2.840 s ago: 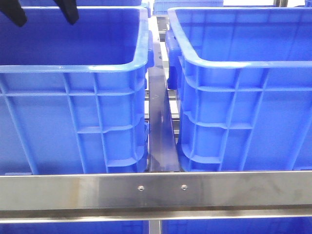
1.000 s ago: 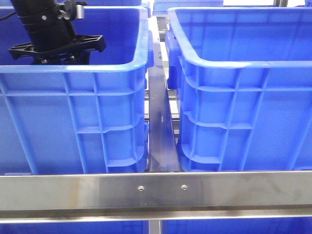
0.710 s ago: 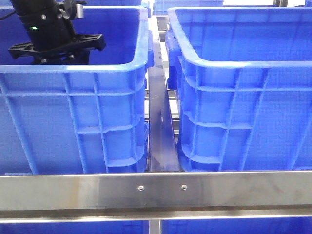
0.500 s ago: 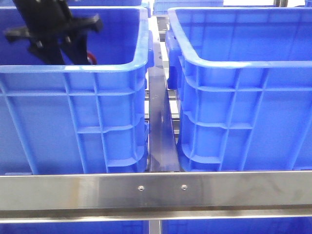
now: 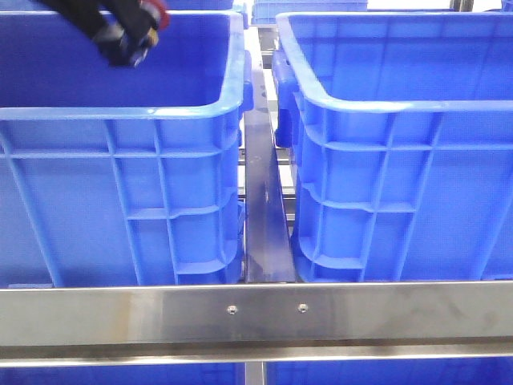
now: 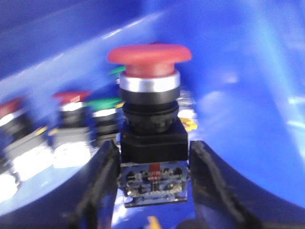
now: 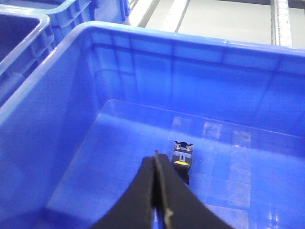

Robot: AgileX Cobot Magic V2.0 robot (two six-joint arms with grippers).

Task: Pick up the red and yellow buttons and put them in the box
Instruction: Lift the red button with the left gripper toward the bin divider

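Front view, nearest first: one steel cross rail (image 5: 256, 314) spans the foreground. Behind it stand two blue crates side by side, apart, with a dark metal strip (image 5: 264, 216) in the gap between them: the left crate (image 5: 120, 192) and the right crate (image 5: 401, 176).

Left gripper (image 5: 128, 36): raised at the upper edge of the front view, above the left crate's interior, blurred. Its wrist camera shows the two black fingers (image 6: 102, 176) closed against opposite sides of the square black body of one red button (image 6: 149, 53), a mushroom-capped push-button with a silver collar, held upright, with a terminal block below. The red cap is just visible at the gripper in the front view.

Further in, on the left crate's floor behind the held unit, the left wrist view shows more push-buttons, blurred: two red-capped ones (image 6: 71, 97) and two green-capped ones (image 6: 106, 103) can be counted; others may lie hidden.

Right gripper (image 7: 158, 191): the jaws are pressed together with nothing between them, hovering over the interior of the box (image 7: 71, 95), the right crate. One yellow button (image 7: 181, 162) lies on its floor, just beyond the fingertips, not touched.
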